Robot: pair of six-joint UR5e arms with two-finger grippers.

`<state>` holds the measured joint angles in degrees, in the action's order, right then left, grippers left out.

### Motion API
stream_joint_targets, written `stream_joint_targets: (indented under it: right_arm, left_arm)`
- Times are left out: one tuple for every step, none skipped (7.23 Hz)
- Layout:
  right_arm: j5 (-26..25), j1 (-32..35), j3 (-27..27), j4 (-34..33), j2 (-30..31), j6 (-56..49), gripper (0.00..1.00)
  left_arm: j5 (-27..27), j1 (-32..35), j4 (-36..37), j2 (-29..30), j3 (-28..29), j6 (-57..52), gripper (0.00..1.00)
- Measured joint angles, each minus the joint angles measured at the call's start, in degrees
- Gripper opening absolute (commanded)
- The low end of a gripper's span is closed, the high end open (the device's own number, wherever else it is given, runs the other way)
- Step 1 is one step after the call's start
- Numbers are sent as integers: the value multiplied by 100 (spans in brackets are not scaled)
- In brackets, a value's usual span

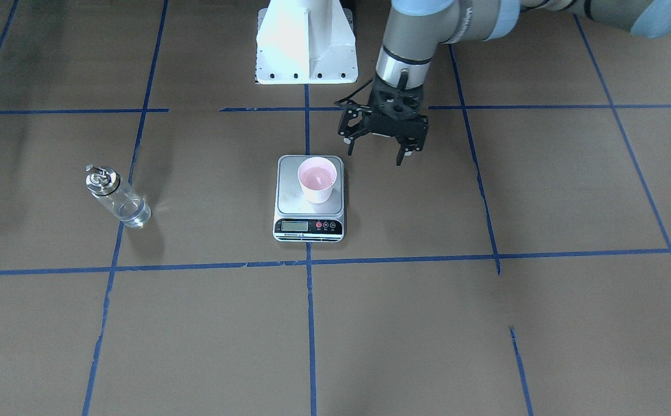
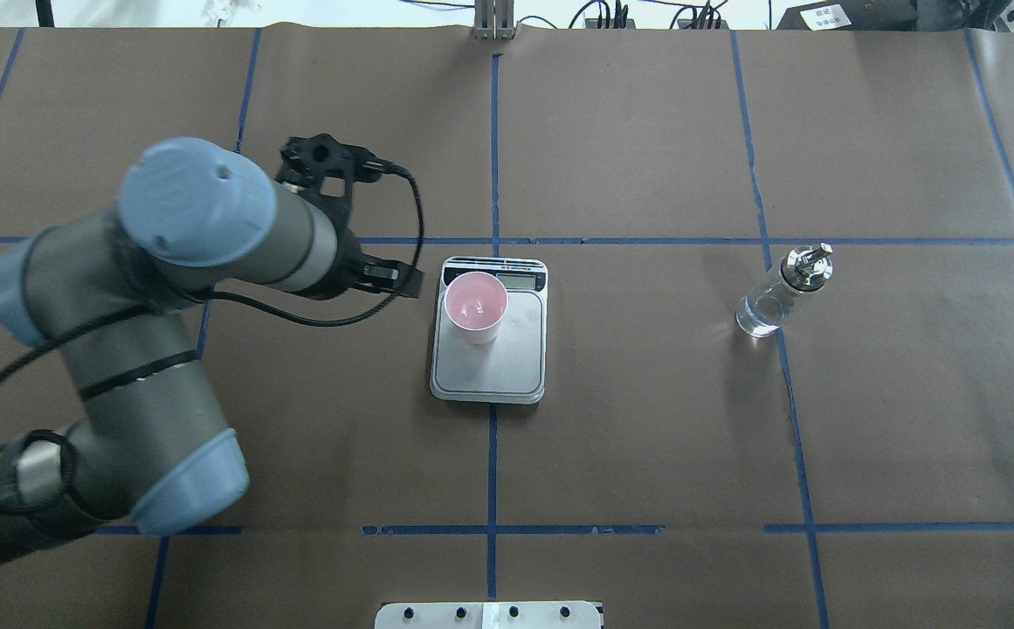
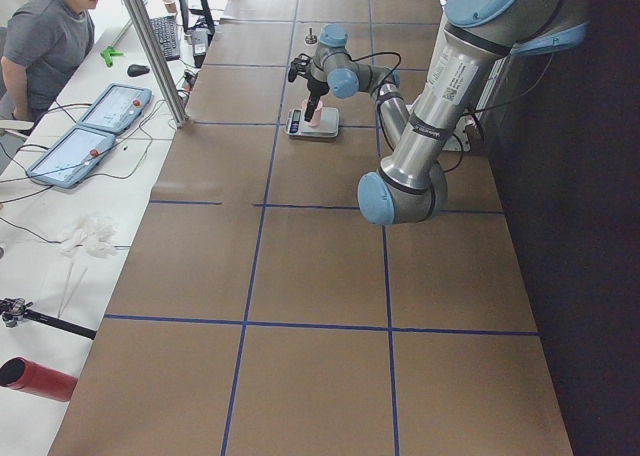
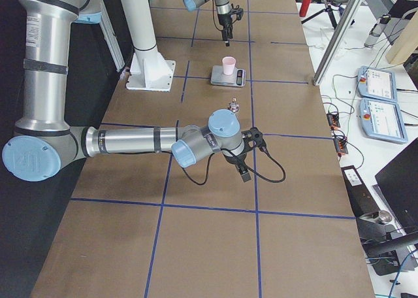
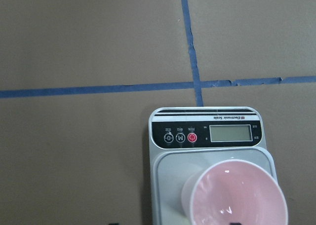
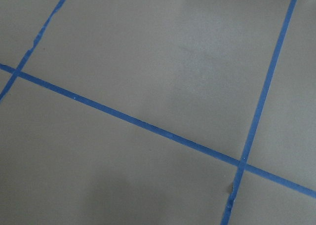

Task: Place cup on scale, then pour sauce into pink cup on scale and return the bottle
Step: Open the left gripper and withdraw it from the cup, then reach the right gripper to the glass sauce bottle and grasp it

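the table (image 1: 543, 190), papered brown and gridded with blue tape, looked flat and matte, with an operator (image 3: 50, 41) seated alongside. the left gripper (image 1: 375, 156) hung empty, fingers spread, just beside the scale (image 1: 289, 199); whether the right gripper (image 4: 243, 169) was spread or closed could not be told. the bottle (image 1: 117, 196) stood well apart on the robot's right. being glass, it was likely slick and breakable, best taken around its body below the cap. the cup (image 1: 317, 179) sat upright on the scale, light and crushable.
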<state>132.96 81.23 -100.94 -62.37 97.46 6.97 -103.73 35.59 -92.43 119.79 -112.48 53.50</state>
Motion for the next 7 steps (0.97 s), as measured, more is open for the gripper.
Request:
stream_joint_targets:
  right_arm:
    - [33, -156, -93, 146, -3, 551, 100]
    - [41, -455, -260, 465, -8, 1416, 100]
    - [-1, -849, -532, 729, -12, 2333, 100]
    - [-130, -1289, -902, 842, -17, 3150, 100]
    - [-413, -1788, -1287, 862, -73, 3928, 100]
    - [-688, -2206, -1584, 770, -217, 4522, 100]
    - [-907, -2532, -1838, 545, -392, 4919, 100]
  left_arm:
    - [-239, 387, -5, -486, -339, -701, 100]
    - [-553, 917, -17, -972, -516, -1602, 100]
    - [-1007, 1674, -20, -1424, -543, -2706, 100]
    - [-1582, 2571, -22, -1779, -375, -3768, 100]
    - [-2119, 3469, -46, -2010, 89, -4828, 100]
    - [-2418, 4185, -75, -2116, 695, -5787, 100]
    - [-2555, 4618, -75, -2151, 1208, -6364, 100]
